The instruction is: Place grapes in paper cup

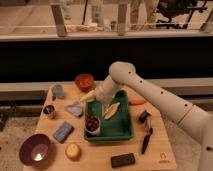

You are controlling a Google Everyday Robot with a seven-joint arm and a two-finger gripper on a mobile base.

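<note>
The grapes point(91, 121), dark red-purple, sit in the top of the short white paper cup point(93, 129). The cup stands upright in the front left corner of the green tray point(125, 131). My gripper point(100, 98) hangs at the end of the white arm, over the tray's back left corner, a little above and behind the cup and apart from it. A pale yellow long object point(111, 110) lies in the tray just right of the gripper.
Around the tray on the wooden table are an orange bowl point(84, 81), a grey-blue mug point(57, 91), a small metal can point(49, 111), a blue packet point(63, 131), a purple bowl point(35, 149), an orange-yellow fruit point(73, 151), a black block point(122, 160) and a black tool point(146, 140).
</note>
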